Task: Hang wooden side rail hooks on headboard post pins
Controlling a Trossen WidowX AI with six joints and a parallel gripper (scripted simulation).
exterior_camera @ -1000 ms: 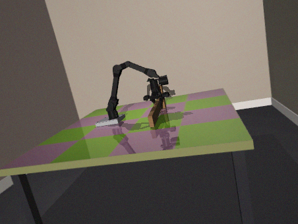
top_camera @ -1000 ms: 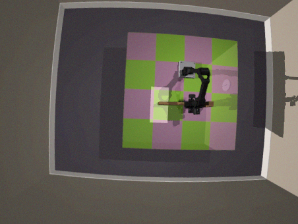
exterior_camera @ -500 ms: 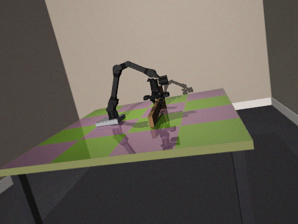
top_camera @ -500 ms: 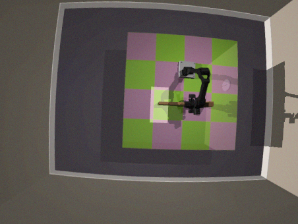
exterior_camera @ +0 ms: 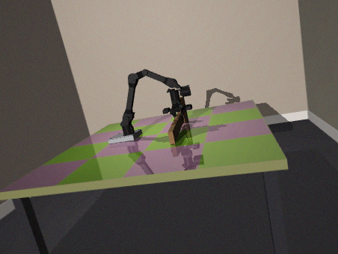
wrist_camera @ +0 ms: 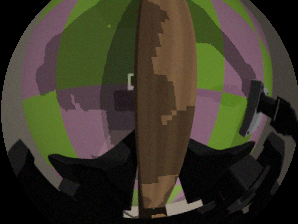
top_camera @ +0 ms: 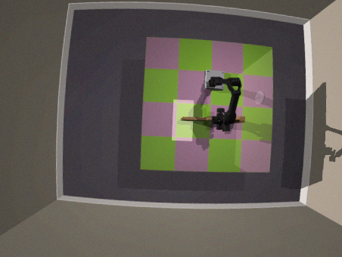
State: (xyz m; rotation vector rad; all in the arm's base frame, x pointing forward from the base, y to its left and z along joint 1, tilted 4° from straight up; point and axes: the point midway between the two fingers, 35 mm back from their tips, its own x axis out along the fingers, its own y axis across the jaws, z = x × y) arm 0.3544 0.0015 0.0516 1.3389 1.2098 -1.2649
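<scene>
The wooden side rail [top_camera: 193,119] [exterior_camera: 173,132] [wrist_camera: 165,60] stands on edge, its far end low at the table top. My gripper [top_camera: 222,120] [exterior_camera: 177,113] [wrist_camera: 152,131] is shut on the rail, pointing down with a finger on each side. The headboard post [top_camera: 242,119] [exterior_camera: 182,100] stands upright just beyond my gripper, in line with the rail. My gripper covers the place where rail and post meet. The hooks, the pins and the slot cannot be made out, so I cannot tell whether the hooks sit on the pins.
The arm's pale base [top_camera: 208,84] [exterior_camera: 117,140] [wrist_camera: 250,116] stands to one side of the rail. A pale rectangle [top_camera: 178,130] shows on the checkered table top [top_camera: 159,155] [exterior_camera: 232,149] around the rail's far end. A faint round disc [top_camera: 259,97] lies beyond the post.
</scene>
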